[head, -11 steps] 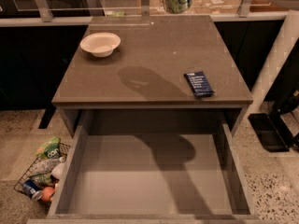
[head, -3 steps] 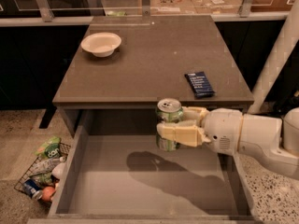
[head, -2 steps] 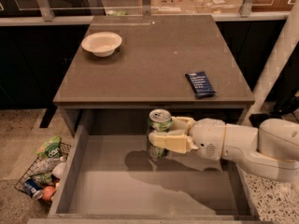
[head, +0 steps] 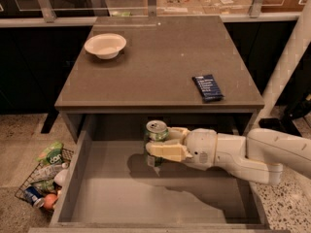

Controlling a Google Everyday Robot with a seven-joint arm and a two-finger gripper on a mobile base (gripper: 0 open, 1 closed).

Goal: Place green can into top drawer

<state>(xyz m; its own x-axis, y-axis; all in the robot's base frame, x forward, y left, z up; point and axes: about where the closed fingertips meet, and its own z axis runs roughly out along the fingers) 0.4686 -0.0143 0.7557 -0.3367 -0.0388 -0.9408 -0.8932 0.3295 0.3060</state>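
Observation:
The green can (head: 155, 141), green with a silver top and pull tab, stands upright inside the open top drawer (head: 121, 198), near its back wall at the middle. My gripper (head: 163, 144) reaches in from the right and is shut on the can, one cream finger (head: 167, 152) across its front and the other behind it. The can's base is at or just above the drawer's grey floor; I cannot tell if it touches. The white arm (head: 252, 157) stretches over the drawer's right half.
On the grey-brown table (head: 155, 67) sit a white bowl (head: 105, 45) at the back left and a dark blue packet (head: 208, 87) near the front right. A wire basket of litter (head: 43, 178) stands on the floor left of the drawer. A white post (head: 286, 76) rises at the right.
The arm came into view holding the can, then moved left and lower into the open drawer. The can now sits deeper, close to the drawer floor.

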